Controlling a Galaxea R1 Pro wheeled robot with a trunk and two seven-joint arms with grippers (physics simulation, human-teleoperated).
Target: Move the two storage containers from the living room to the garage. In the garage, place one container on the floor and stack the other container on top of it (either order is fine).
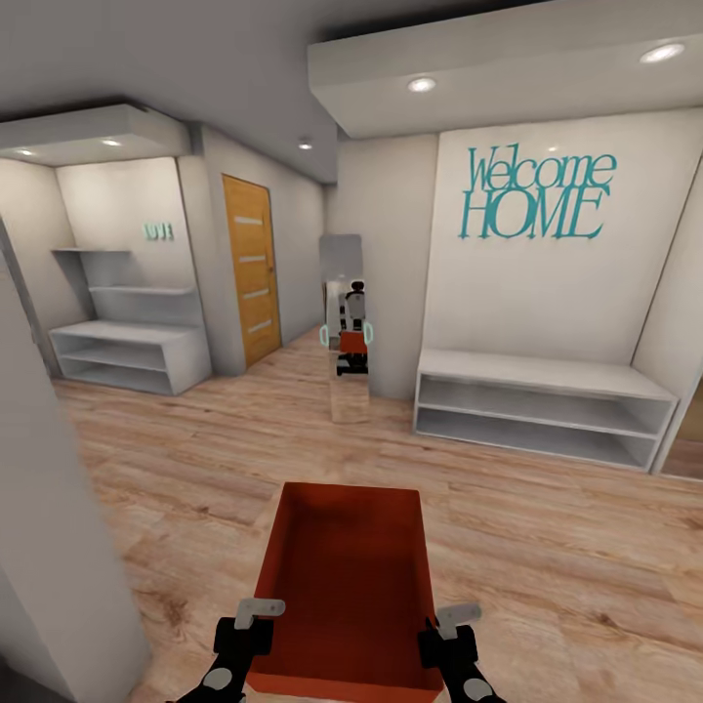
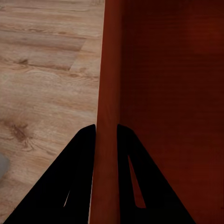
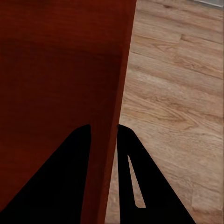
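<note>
Orange-red storage container (image 1: 344, 586) carried over wood plank floor (image 1: 547, 547); left pincer (image 2: 106, 133), right pincer (image 3: 103, 133) each clamp side wall.

— What sort of place is this?
— A home's entrance hall. Teal "Welcome HOME" lettering (image 1: 539, 193) hangs on the white wall, above a low white shelf bench (image 1: 543, 403).
— Anything else?
— Light wood plank flooring (image 1: 186, 459), an orange-wood door (image 1: 250, 267) with frosted strips, a tall mirror (image 1: 346, 327), recessed ceiling spotlights (image 1: 422, 85) and open white shelving (image 1: 132, 330) in an alcove.
</note>
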